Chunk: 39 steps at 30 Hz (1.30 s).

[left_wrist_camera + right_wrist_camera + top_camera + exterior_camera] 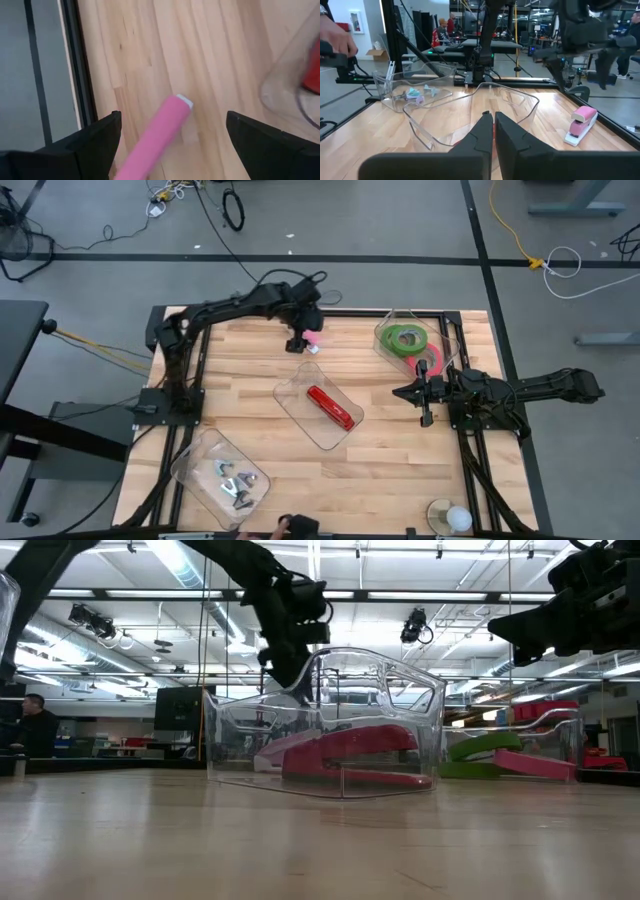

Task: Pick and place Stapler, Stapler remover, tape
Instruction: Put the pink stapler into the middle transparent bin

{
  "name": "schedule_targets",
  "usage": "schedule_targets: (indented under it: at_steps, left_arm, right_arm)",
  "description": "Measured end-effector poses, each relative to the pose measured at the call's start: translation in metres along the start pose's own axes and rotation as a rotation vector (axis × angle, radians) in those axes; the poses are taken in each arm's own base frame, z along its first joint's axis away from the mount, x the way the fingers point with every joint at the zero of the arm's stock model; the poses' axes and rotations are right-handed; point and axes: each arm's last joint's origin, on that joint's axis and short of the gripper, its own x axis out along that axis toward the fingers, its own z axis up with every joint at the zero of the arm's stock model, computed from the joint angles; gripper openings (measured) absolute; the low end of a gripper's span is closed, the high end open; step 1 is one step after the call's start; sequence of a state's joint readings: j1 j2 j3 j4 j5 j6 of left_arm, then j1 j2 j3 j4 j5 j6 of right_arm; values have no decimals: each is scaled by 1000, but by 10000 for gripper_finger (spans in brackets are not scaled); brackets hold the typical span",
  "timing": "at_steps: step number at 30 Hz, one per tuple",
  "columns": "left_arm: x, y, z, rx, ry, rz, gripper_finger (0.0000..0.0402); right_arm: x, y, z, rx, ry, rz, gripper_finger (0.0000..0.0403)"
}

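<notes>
A pink stapler lies on the table near the far edge. My left gripper hovers over it, open, with a finger on either side of the stapler and touching nothing. A red stapler lies in a clear tray at the table's middle. Two green tape rings and a red-pink one sit in a clear container at the far right. Several stapler removers lie in a clear tray at the near left. My right gripper is shut and empty, right of the middle tray.
The middle tray stands between the two arms. A black frame runs along the table's far edge beside the pink stapler. A person's hand shows at the table's near edge. Bare wood lies at the near middle.
</notes>
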State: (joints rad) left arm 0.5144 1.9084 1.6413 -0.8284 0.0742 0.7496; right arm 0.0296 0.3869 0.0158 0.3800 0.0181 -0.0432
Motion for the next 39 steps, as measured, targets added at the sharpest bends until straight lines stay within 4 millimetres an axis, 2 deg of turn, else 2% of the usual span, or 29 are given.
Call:
schedule_targets:
  at_steps: [5,10,16,24,28,34,39]
  left_arm:
    - [24,7,5,4,23,-23,362]
    - [43,5,0,0,89,-60,362]
    - [51,0,-10,53,176,-123,362]
    - [55,5,-8,139,162,-58,362]
    - [63,4,-9,180,168,-70,362]
    - [79,3,-14,149,211,-89,361]
    - [80,2,-13,153,228,-71,336]
  right_arm:
    - [0,0,0,0,0,0,22]
    - [0,0,0,0,0,0,22]
    - [0,0,0,0,0,0,22]
    - [0,0,0,0,0,0,22]
    - [0,0,0,0,0,0,22]
    - [0,0,0,0,0,0,22]
    - [0,0,0,0,0,0,22]
